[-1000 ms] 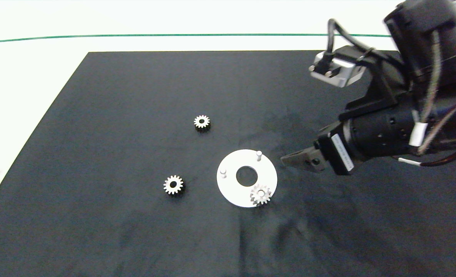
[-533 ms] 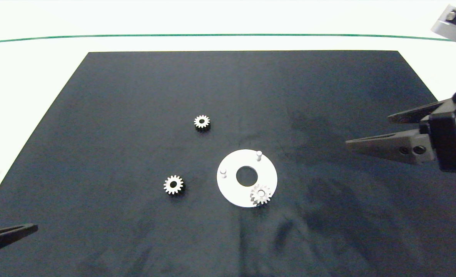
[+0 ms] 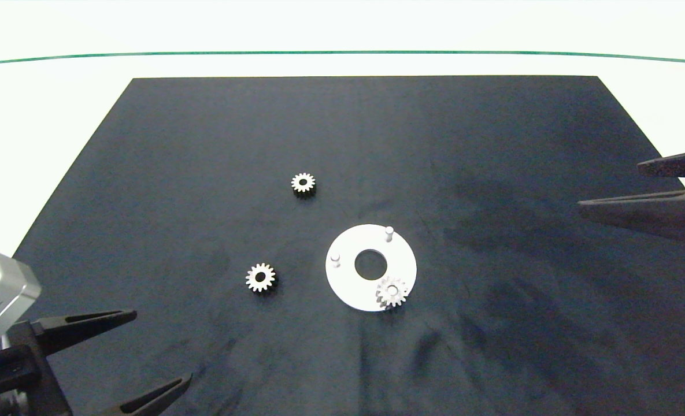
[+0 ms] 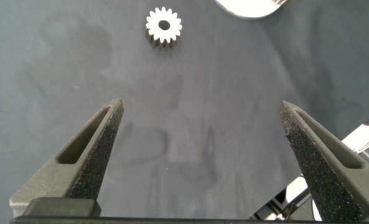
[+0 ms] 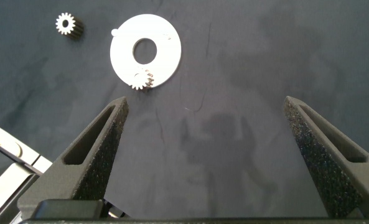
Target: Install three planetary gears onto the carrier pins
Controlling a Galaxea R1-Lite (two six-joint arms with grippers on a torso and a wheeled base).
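Note:
The white carrier disc [image 3: 348, 283] lies near the middle of the black mat. Two bare carrier pins [image 3: 389, 233] [image 3: 335, 260] stand on it, and a silvery planetary gear [image 3: 392, 292] sits at its front right rim. Two more gears lie loose on the mat: one [image 3: 303, 183] behind the disc, one [image 3: 260, 277] to its left. My left gripper [image 3: 160, 346] is open at the front left corner, short of that nearer gear [image 4: 163, 26]. My right gripper [image 3: 611, 185] is open at the right edge, far from the disc [image 5: 165, 46] and its seated gear [image 5: 145, 79].
The black mat [image 3: 492, 144] covers most of the white table, whose bare surface shows at the left, right and back. A thin green line [image 3: 203, 55] runs across the far side.
My right gripper has pulled back from beside the disc to the right edge and now stands open. My left gripper has come in from the front left corner. The gears and disc have not moved.

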